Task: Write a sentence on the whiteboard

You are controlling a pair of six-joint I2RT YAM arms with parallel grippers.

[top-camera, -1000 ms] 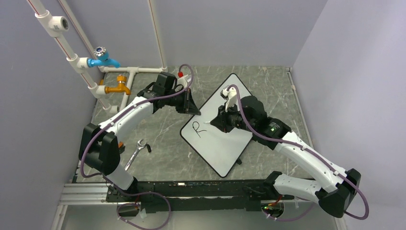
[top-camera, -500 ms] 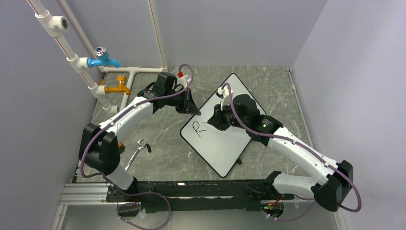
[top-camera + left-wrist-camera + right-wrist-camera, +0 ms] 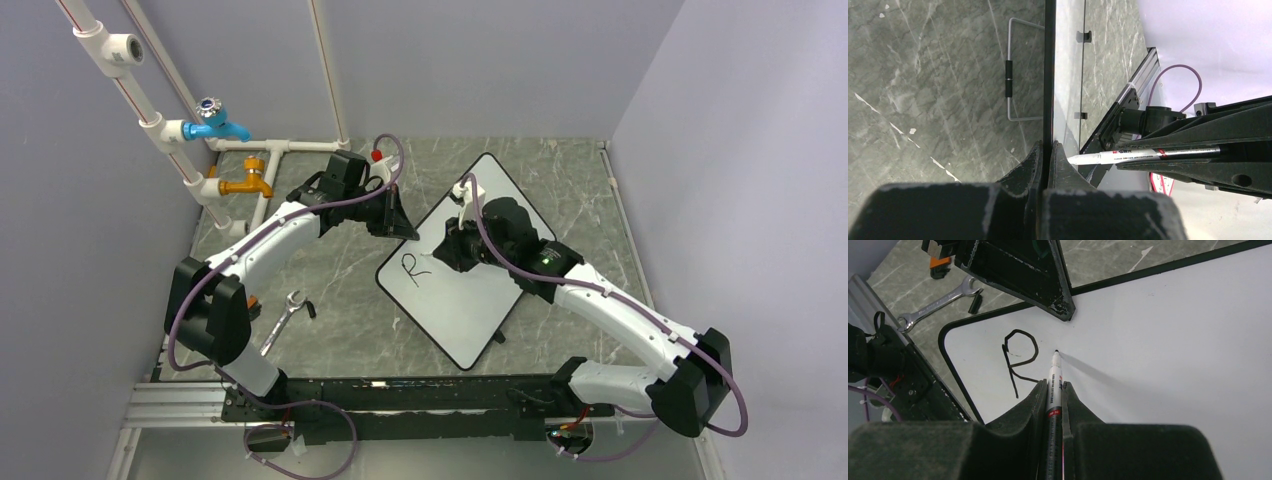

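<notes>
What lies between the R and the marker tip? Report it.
Only bare whiteboard: the right wrist view shows nothing between the R and the tip of the marker.

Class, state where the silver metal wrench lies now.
In the top view, the silver metal wrench lies left of the white rectangular whiteboard, beside the left arm.

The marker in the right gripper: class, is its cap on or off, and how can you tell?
Off. The marker ends in a bare black tip beside the written R on the whiteboard.
</notes>
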